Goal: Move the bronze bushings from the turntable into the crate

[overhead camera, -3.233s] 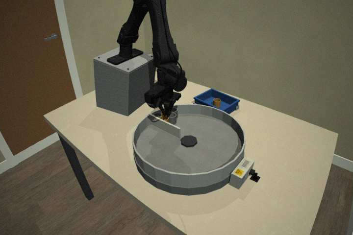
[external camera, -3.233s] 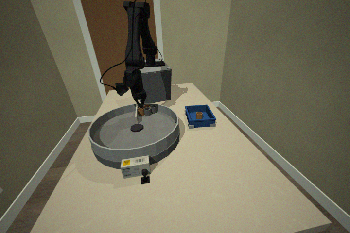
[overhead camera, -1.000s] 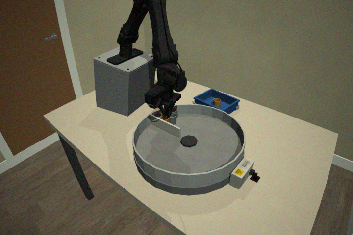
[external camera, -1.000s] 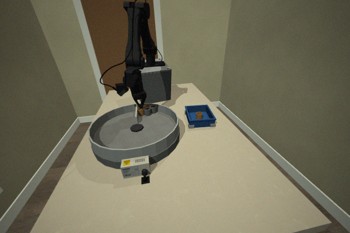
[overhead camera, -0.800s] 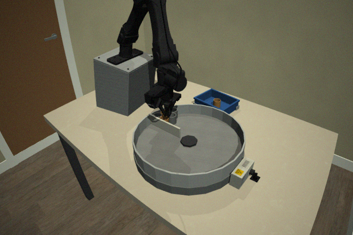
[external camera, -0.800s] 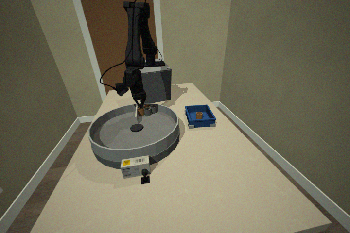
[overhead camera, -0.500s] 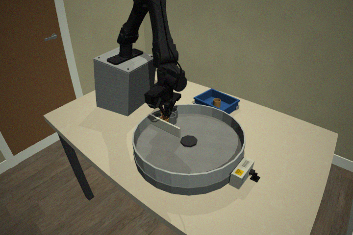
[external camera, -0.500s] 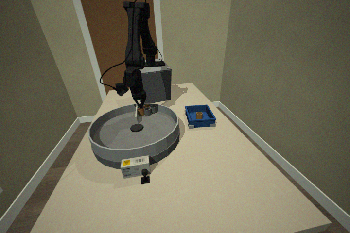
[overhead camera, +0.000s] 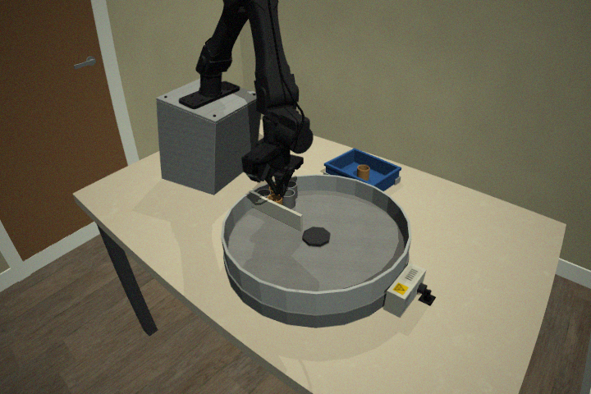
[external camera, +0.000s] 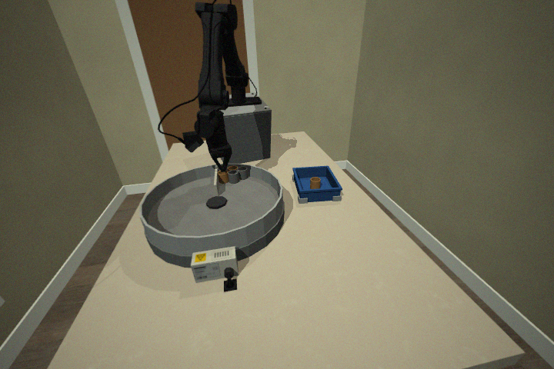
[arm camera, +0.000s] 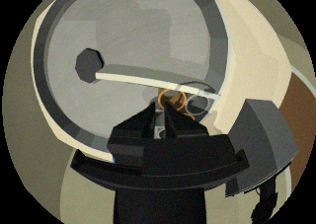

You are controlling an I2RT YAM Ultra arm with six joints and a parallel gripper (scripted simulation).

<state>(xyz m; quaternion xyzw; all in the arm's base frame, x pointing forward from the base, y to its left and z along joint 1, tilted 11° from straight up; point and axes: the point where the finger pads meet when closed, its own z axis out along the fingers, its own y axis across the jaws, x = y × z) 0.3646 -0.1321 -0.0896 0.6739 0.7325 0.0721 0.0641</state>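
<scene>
ok so you're looking down at the turntable [overhead camera: 342, 300] [external camera: 173, 243] [arm camera: 222, 46] from high up in top, facing the crate [overhead camera: 384, 185] [external camera: 321, 196] at one o'clock, and along the table in exterior; wrist's peering in closest.

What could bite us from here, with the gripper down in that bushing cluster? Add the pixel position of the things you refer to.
The gripper [overhead camera: 280, 192] [external camera: 222, 168] [arm camera: 160, 105] is low among crowded bushings, so it might nudge or catch a steel bushing [overhead camera: 289, 198] [external camera: 233, 176] [arm camera: 198, 105].

The nearer bronze bushing [overhead camera: 275, 199] [external camera: 223, 177] [arm camera: 174, 97] sits close beside the pale divider [overhead camera: 280, 214] [external camera: 216, 184] [arm camera: 148, 80]; a sideways move could jam it there.

The fingers look only narrowly parted, so a grip around its full width seems unlikely.
</scene>
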